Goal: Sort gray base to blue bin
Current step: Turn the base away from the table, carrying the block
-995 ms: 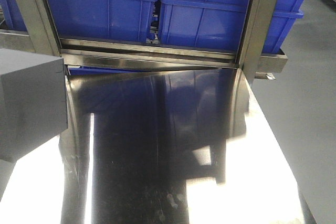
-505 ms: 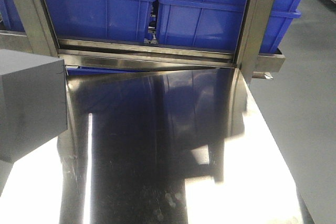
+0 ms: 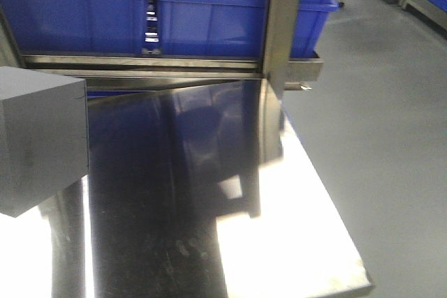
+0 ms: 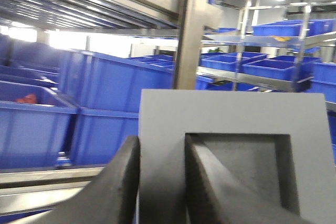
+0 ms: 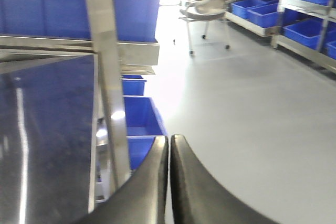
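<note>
Gripping the gray base [image 4: 226,114], our left hand [image 4: 163,148] pinches one wall, a finger inside the recess; the block seems to hang over the desk [image 3: 293,242], left of the steel upright [image 3: 283,26]. Our right hand [image 5: 169,142] is closed, empty. Since half a second ago, the upright and the blue bin [image 3: 209,26] behind it have slid leftward in view.

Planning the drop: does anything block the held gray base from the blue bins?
Nothing visible sits between the gray base in the left gripper and the blue bin; only a steel upright fronts that bin's right end.
</note>
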